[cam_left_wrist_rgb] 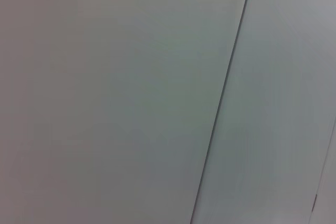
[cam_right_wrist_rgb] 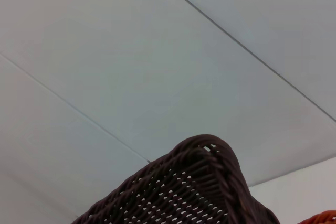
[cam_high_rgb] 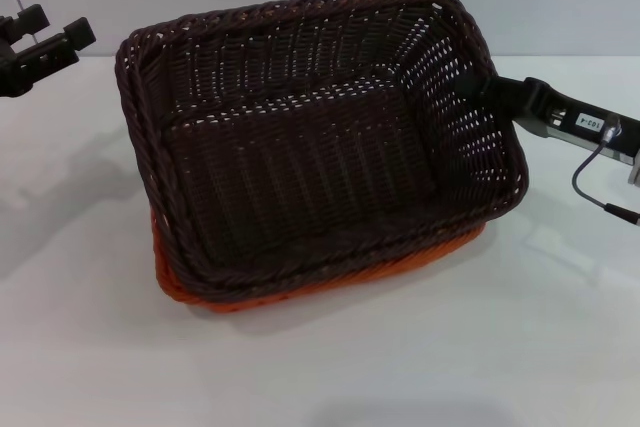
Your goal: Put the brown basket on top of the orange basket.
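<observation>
brown basket (cam_high_rgb: 300, 137): sits tilted over the orange basket (cam_high_rgb: 330, 282), far-right side riding high, so it's not nested flat yet

orange basket: on the white table (cam_high_rgb: 520, 347), mostly hidden, only its near edge peeks out

right gripper (cam_high_rgb: 490, 97): pinching the brown basket's right wall near the rim

left gripper (cam_high_rgb: 40, 42): parked up at the far left, can't tell if the claw is spread or closed

risk: letting go while it's this crooked probably means it drops unevenly and shoves the orange one

other risk: pulling out sideways could snag the weave and drag both
</observation>
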